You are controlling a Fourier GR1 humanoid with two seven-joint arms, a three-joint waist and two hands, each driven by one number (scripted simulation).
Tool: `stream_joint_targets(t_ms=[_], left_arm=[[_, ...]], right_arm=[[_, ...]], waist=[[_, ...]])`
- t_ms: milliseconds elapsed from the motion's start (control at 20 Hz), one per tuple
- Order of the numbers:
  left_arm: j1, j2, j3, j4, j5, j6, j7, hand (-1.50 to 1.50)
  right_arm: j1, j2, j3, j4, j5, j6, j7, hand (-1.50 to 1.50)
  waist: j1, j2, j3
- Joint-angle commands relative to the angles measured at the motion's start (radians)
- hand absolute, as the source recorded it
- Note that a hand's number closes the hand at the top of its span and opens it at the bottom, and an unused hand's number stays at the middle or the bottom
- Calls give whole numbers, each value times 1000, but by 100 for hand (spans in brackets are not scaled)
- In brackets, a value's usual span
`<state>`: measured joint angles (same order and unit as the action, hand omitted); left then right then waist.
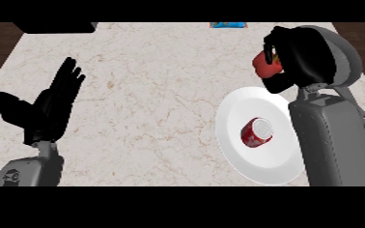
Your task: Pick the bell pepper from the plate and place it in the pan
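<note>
A red bell pepper [268, 67] is held in my right hand [287, 53], whose black fingers curl round it and hide part of it. Hand and pepper hover at the left rim of a dark pan with a grey rim [343, 53] at the counter's upper right; the hand covers much of the pan. Below it lies the white plate [274, 166], with a red can [255, 133] standing upright on it. My left hand [53, 104] rests open at the left, fingers straight and pointing up.
A black object [55, 27] sits at the back left edge of the marble counter [157, 101]. A small blue item [228, 25] lies at the back edge. My right forearm [331, 140] covers the plate's right side.
</note>
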<state>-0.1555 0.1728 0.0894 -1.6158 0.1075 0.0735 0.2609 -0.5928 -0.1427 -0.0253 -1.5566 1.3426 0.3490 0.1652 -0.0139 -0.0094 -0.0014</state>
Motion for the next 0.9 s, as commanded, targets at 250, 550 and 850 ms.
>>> stream_joint_targets(t_ms=[250, 550, 850], left_arm=[[35, 9, 19, -41, 23, -27, 14, 0], [-14, -12, 5, 0, -13, -2, -21, 0], [-28, -32, -12, -7, -20, 10, 9, 0]], right_arm=[[-105, -35, -130, -101, -56, 92, 121, 150], [-92, -163, -298, 111, -109, -120, 3, 150], [-129, -264, -409, 365, -177, -276, -124, 150]], waist=[[18, 7, 1], [18, 15, 2], [27, 16, 3]])
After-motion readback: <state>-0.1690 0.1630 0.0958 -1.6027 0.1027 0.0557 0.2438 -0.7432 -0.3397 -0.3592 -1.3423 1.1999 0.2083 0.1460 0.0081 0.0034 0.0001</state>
